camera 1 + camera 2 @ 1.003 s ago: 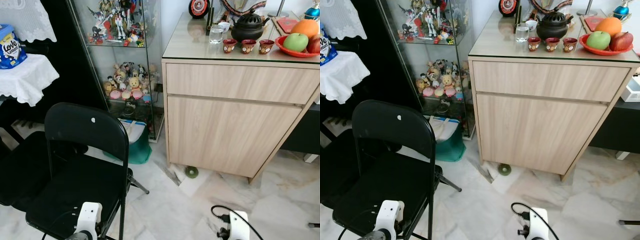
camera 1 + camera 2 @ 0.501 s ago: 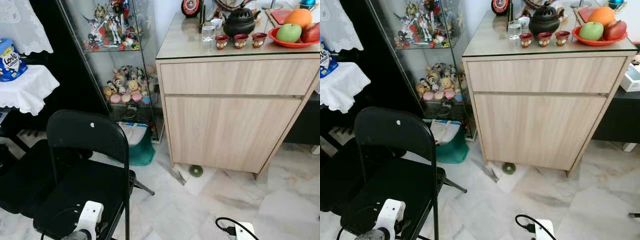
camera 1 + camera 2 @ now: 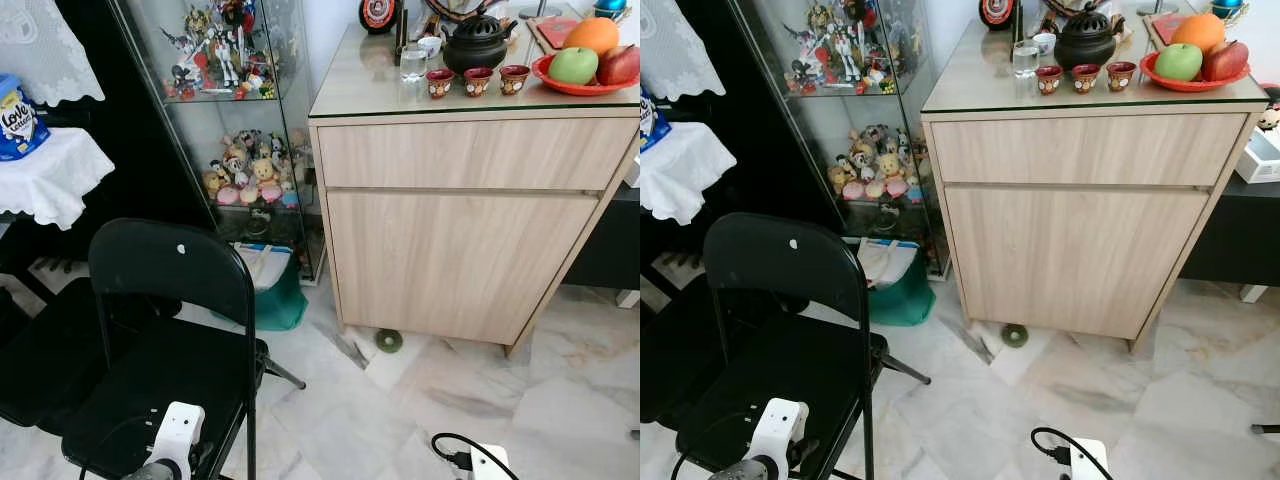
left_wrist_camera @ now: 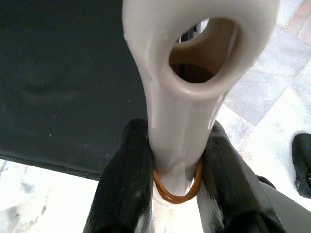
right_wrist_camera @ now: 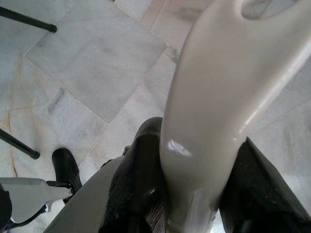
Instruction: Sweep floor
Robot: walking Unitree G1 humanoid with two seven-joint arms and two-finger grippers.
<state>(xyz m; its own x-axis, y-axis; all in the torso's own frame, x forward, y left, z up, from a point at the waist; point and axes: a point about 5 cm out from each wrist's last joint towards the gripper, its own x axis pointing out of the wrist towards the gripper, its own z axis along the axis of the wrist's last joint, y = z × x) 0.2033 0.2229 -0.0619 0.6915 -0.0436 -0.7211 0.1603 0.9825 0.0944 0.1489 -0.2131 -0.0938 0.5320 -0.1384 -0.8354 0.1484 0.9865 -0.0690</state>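
My left gripper [image 4: 177, 138] is shut on a pale grey plastic handle [image 4: 150, 73] that ends in an oval hanging hole. A brown rubber band [image 4: 176, 195] circles the handle just below the fingers. My right gripper [image 5: 197, 148] is shut on a second, beige handle [image 5: 228, 63] above the marble floor [image 5: 92, 53]. In the eye views the white left wrist [image 3: 178, 428] hangs over the chair seat. The white right wrist [image 3: 487, 463], with its black cable, sits at the bottom edge. The lower ends of both handles are hidden.
A black folding chair [image 3: 170, 290] stands close on my left. Ahead are a light wooden cabinet [image 3: 460, 240] and a glass display case [image 3: 240, 120] with a green bag [image 3: 278, 305] at its foot. A small green disc [image 3: 388, 341] and a pale scrap lie on the floor by the cabinet.
The whole picture has shifted a little, so the camera has moved. The right wrist sits lower in the frame than a second ago. Nothing in the room has moved.
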